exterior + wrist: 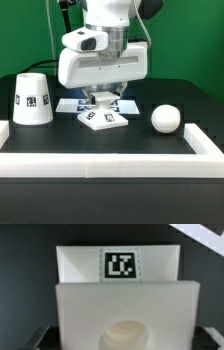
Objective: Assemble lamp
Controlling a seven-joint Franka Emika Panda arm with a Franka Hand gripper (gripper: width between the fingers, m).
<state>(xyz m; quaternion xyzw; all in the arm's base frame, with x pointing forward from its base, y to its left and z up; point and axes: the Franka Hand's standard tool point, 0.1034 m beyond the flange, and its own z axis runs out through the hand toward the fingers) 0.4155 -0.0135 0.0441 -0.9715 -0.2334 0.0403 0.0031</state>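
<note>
The lamp base (104, 120), a small white block with square tags, lies on the dark table at the centre. My gripper (103, 104) is down over it, a finger on each side. In the wrist view the base (120, 286) fills the picture, with a tag on its far part and a round socket near my gripper (125, 340); the dark fingers (40, 339) press against its two sides. The cone shade (33, 98) stands at the exterior view's left. The ball bulb (165, 119) lies at the exterior view's right. Both are apart from the gripper.
The marker board (70, 103) lies flat just behind the base. A low white wall (100, 160) runs along the front of the table and turns back at the exterior view's right (205, 140). The arm's white body hangs above the centre.
</note>
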